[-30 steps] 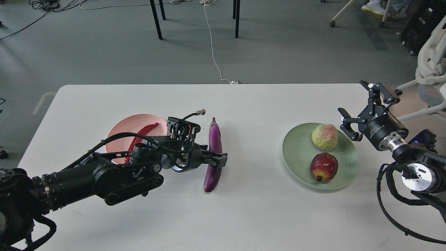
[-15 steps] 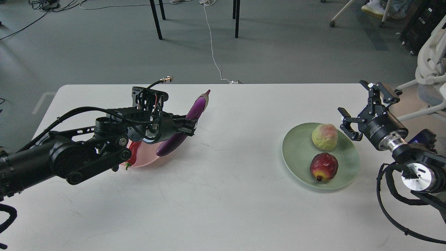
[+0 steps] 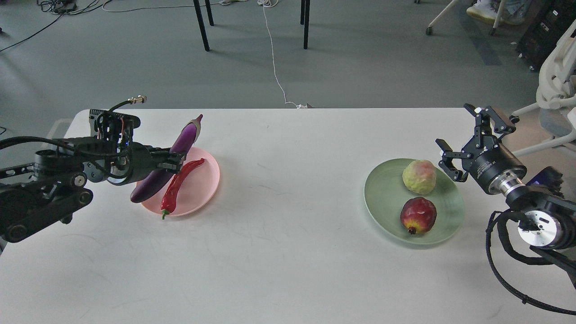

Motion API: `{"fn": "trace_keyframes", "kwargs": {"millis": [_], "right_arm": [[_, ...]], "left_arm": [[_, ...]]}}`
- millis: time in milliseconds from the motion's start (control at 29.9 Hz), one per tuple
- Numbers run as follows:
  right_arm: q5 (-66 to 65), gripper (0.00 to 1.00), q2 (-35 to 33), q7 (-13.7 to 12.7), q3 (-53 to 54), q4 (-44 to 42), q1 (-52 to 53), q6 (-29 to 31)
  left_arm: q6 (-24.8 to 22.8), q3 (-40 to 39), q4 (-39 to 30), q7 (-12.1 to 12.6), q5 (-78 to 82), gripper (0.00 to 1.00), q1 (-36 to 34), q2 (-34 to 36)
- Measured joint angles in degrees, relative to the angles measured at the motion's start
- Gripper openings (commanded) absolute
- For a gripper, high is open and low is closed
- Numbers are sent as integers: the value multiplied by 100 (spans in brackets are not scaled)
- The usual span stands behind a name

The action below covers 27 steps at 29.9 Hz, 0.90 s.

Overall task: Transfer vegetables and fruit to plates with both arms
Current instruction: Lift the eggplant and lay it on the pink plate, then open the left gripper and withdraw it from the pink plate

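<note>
My left gripper [image 3: 173,161] is shut on the purple eggplant [image 3: 153,185] and holds it tilted over the left half of the pink plate [image 3: 203,182]. The red chili pepper [image 3: 180,181] lies on that plate, its green stem over the near rim. The pale green plate [image 3: 382,198] at the right holds the yellow-green fruit [image 3: 419,177] and the dark red fruit [image 3: 418,215]. My right gripper [image 3: 459,139] is open and empty, above the table just right of the green plate's far rim.
The white table [image 3: 288,252] carries only the two plates. Beyond its far edge are black chair legs [image 3: 201,24] and a white cable [image 3: 275,67] on the grey floor. A white chair [image 3: 555,85] stands at the right.
My left gripper lifted the eggplant off the table and carried it left to over the pink plate. The right arm has not moved.
</note>
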Motion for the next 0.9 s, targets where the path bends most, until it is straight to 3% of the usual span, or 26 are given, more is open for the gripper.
{"fn": "trace_keyframes", "kwargs": {"millis": [167,334,568,702,902], "right_arm": [[-3,97,18,0,0,-2,7,0],[-3,97,0,0,0,1,9,0],[-2,97,-9,0,1,1,16,0],[-11,99,-11,0,-1,-13,75,0],[-105,99,24,0,-8,-18,127,9]], "left_arm": [[41,117,46,-126,8,76,168,102],[72,125,77,-149,70,99,230,110],[73,-71,40,-289,16,99,161,231],[207,-879,-153,-525,-322,99,146,127],[836,-1790,-357,-901,-3005,99,551,-635]]}}
